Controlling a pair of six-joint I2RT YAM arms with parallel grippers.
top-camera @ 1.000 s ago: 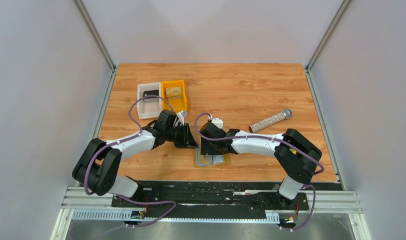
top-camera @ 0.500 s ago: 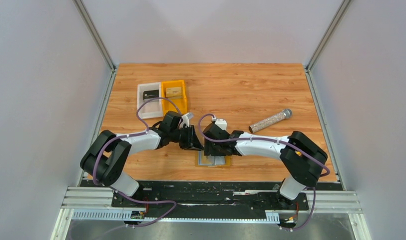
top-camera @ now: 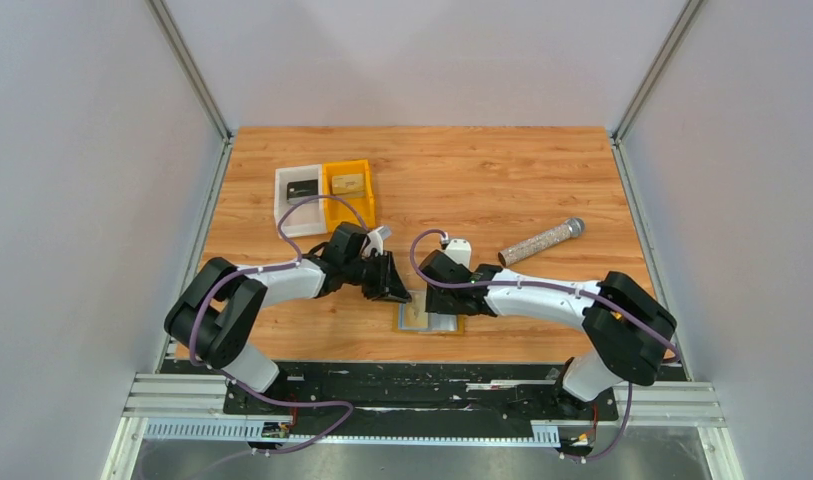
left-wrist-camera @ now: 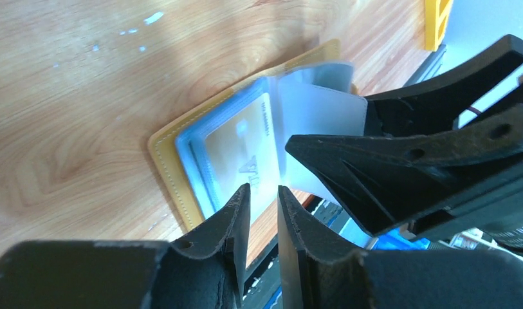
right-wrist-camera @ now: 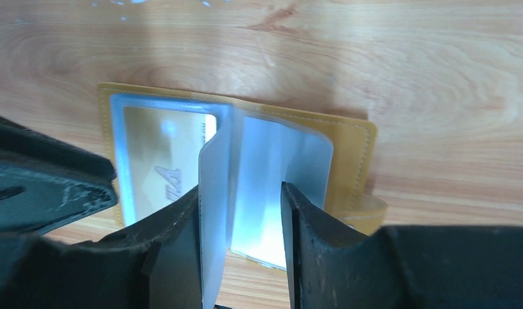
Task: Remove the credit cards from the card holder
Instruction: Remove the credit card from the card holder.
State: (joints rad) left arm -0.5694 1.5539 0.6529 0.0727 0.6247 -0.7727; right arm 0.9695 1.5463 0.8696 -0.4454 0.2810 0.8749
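The small mustard-tan folding card holder (right-wrist-camera: 352, 151) lay open on the wooden table (top-camera: 502, 170), near its front edge. My right pincer (right-wrist-camera: 240, 193) stood released, jaws straddling the holder's raised clear plastic leaf (right-wrist-camera: 215, 212). My left pincer (left-wrist-camera: 264, 190), above the sleeved pale gold card (right-wrist-camera: 159, 151), showed only a slit; whether it pinched anything I could not tell.

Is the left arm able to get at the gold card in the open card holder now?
Probably yes: the left claw hangs right over the gold card, and the clear leaf, between the right claw's fingers, stands off the card.
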